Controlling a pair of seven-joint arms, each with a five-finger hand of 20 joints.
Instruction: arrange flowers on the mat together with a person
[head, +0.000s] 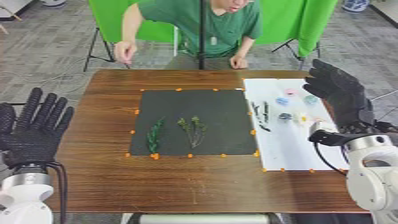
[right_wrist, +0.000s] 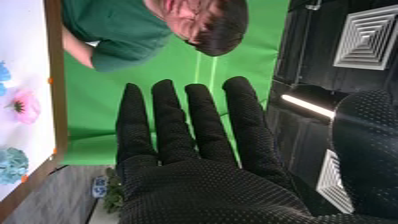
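My left hand (head: 34, 125) is at the table's left edge, fingers straight and spread. My right hand (head: 339, 95) is over the right edge of the white sheet, fingers straight; in the right wrist view the same hand (right_wrist: 209, 187) holds nothing. On the dark mat (head: 191, 100) lie a green leafy sprig (head: 155, 136) and, to its right, a branching sprig (head: 193, 131). The white sheet (head: 284, 145) bears a pink flower (head: 290, 92), blue flowers (head: 282, 101) and dark stems (head: 260, 112). The right wrist view has the pink flower (right_wrist: 26, 106) and a blue flower (right_wrist: 12, 165).
Across the brown table (head: 98, 175), a person in a green shirt has one hand (head: 125, 51) raised beyond the far left edge and the other hand (head: 238, 62) near the far edge. Orange tape pieces (head: 155, 156) mark the mat and sheet borders.
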